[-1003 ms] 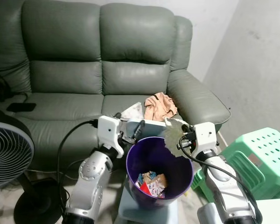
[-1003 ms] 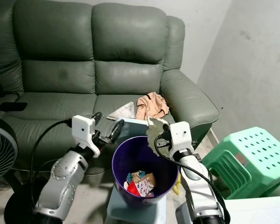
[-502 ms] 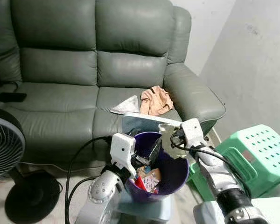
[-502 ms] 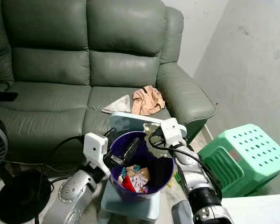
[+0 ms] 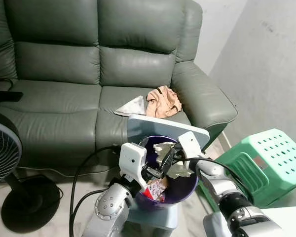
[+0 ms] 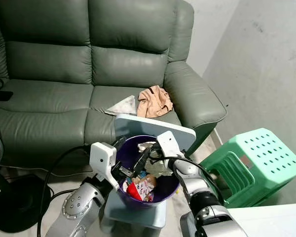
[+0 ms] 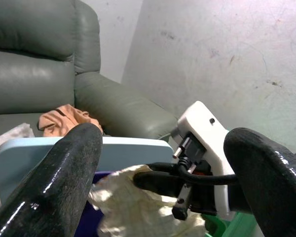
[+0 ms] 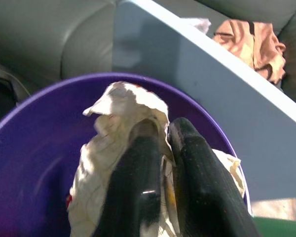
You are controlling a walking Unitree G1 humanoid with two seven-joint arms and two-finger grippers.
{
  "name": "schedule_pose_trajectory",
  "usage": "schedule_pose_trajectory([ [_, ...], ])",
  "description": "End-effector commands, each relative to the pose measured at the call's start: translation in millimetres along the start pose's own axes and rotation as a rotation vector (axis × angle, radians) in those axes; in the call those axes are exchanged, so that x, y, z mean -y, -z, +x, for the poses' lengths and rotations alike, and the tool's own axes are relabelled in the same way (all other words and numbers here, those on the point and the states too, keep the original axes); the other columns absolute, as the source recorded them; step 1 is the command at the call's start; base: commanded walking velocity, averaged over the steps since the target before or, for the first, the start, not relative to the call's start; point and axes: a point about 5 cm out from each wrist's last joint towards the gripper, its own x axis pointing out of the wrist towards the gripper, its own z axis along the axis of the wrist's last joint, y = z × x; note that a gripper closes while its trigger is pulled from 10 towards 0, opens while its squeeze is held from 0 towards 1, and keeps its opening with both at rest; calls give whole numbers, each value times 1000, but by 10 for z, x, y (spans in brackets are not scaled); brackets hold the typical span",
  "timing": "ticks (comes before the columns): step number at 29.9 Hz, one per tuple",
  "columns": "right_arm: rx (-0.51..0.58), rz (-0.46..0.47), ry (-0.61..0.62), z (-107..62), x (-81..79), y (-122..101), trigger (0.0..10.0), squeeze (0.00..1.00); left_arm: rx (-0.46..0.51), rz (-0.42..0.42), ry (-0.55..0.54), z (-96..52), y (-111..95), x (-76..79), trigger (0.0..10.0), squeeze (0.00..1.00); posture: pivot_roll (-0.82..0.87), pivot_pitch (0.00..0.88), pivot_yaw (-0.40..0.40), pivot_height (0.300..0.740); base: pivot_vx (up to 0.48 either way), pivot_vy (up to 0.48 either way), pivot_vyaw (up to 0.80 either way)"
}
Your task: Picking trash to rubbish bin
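A purple rubbish bin (image 5: 185,185) stands on a light blue chair in front of the sofa, the chair's backrest upright behind it. Colourful wrappers (image 6: 138,187) lie inside. My right gripper (image 8: 162,126) is shut on a crumpled pale sheet of paper (image 8: 113,133), holding it down inside the bin's mouth (image 5: 173,169). My left gripper (image 5: 160,162) reaches over the bin's near rim beside the paper. In the left wrist view its fingers (image 7: 71,163) stand wide apart and open, with nothing between them.
A grey-green sofa (image 5: 64,89) carries a beige cloth (image 5: 163,101), a white tissue (image 5: 130,105) and a black phone (image 5: 1,95). A green plastic stool (image 5: 274,158) stands at the right by the wall. A floor fan (image 5: 2,153) stands at the left.
The camera has tilted further down. My right gripper has brought the paper from the bin's rim down into its mouth. My left gripper has moved over the rim into the bin.
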Motion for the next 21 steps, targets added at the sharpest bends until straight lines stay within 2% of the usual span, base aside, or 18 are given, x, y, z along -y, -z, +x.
schedule_pose_trajectory([
  [1, 1, 8, 4, -13, 35, 22, 10000, 1000, 28, 11, 25, 47, -84, 59, 10000, 0, 60, 90, -187, 740, 0, 0, 0],
  [13, 26, 25, -22, -17, 31, 26, 10000, 1000, 31, 40, 26, 69, -105, -1, 10000, 0, 61, 75, -177, 740, 0, 0, 0],
  [19, 84, 39, 9, -33, 90, -32, 10000, 1000, 41, 57, 28, 96, -130, -41, 10000, 0, 65, 59, -172, 740, 0, 0, 0],
  [21, 164, 77, 51, -67, 174, -104, 10000, 1000, 46, 78, 6, 118, -152, -142, 10000, 0, 67, 52, -170, 740, 0, 0, 0],
])
